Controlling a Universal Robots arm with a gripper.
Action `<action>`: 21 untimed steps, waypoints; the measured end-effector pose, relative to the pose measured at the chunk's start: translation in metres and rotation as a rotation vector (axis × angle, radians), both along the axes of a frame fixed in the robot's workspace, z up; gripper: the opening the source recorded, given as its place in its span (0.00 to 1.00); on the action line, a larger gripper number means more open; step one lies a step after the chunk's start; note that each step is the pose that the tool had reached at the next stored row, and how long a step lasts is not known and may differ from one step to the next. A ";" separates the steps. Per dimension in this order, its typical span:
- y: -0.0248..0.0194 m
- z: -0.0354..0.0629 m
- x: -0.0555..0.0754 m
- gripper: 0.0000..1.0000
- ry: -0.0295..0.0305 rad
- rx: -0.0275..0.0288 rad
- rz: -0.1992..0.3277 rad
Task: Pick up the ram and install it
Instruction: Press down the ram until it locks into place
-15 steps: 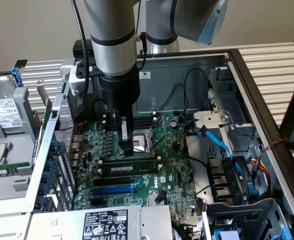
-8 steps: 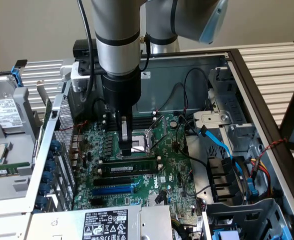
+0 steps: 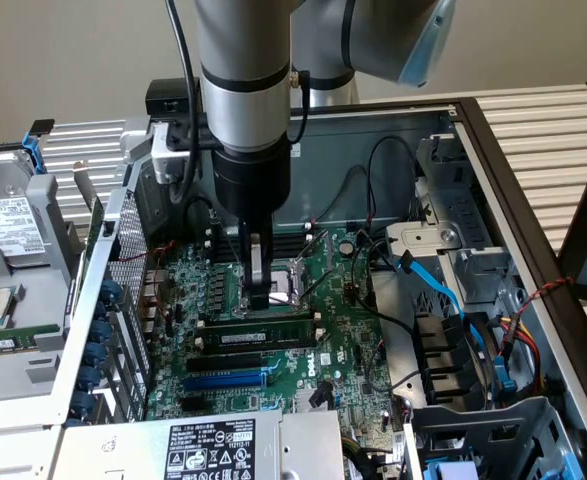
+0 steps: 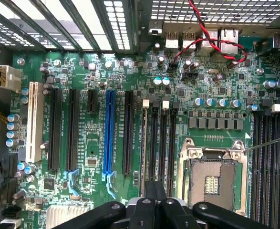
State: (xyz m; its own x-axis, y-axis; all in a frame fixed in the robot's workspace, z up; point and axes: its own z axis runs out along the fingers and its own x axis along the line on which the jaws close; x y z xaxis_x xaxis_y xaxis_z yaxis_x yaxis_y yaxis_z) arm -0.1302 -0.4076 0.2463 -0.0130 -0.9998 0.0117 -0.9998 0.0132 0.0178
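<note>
The robot's hand (image 3: 260, 297) hovered, fingers closed, above the ram (image 3: 258, 327), which stood on edge in a memory slot of the green motherboard (image 3: 343, 340) beside the processor socket (image 3: 295, 278).

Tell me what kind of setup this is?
Likely a PC assembly or repair test bench: an opened desktop case lies on its side, its green motherboard exposed, with the ram in a slot and a loose hard drive beside it.
</note>
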 end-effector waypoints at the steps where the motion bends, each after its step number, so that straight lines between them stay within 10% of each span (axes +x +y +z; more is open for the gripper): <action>1: 0.0000 -0.0003 0.000 0.11 0.0000 -0.0045 -0.005; 7: 0.0000 -0.0035 0.000 0.11 -0.0003 -0.0400 -0.032; 21: 0.0000 -0.0153 -0.001 0.11 -0.0001 -0.0402 -0.034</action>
State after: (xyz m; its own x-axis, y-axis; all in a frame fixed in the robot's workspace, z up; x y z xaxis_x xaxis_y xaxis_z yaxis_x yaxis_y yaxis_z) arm -0.1316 -0.4076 0.2310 -0.0465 -0.9976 0.0519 -0.9987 0.0474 0.0165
